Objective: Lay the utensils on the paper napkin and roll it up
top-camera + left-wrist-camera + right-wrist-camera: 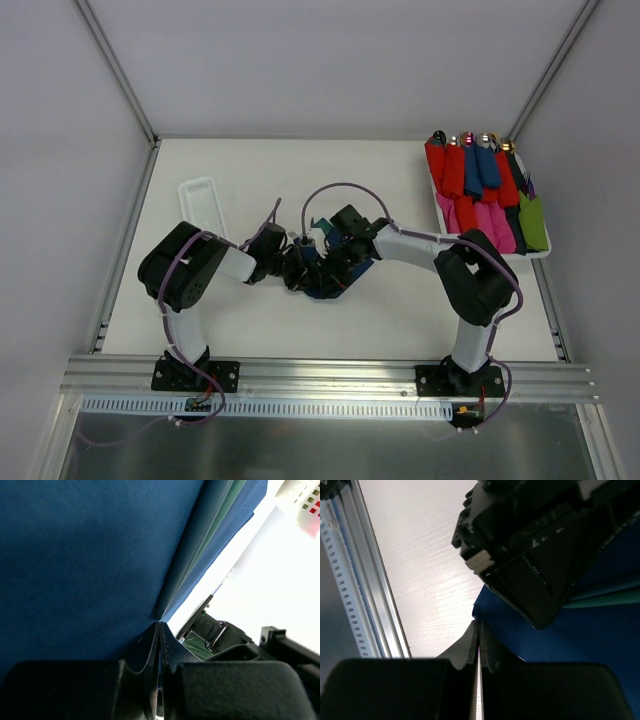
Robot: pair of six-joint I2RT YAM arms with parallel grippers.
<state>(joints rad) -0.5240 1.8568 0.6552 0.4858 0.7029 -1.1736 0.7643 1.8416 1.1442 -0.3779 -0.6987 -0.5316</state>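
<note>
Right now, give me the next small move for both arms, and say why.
Probably open the left pincer to let go of the pinched fold. The left pincer is shut on a fold of the paper napkin, the right pincer is shut at its edge, and the teal utensil shows partly uncovered.

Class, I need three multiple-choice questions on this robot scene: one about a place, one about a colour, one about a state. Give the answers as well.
1. Where does the white tray of rolled bundles sit?
A) at the far right of the table
B) at the near left corner
C) between the arm bases

2. What colour is the paper napkin?
A) red
B) navy blue
C) yellow

3. How do the jaws of the left gripper stand?
A) wide open
B) closed together
C) around a cup

Answers:
1 A, the top view shows it beside the right wall.
2 B, both wrist views show navy paper.
3 B, the jaws meet with no gap at the napkin's fold.
</note>
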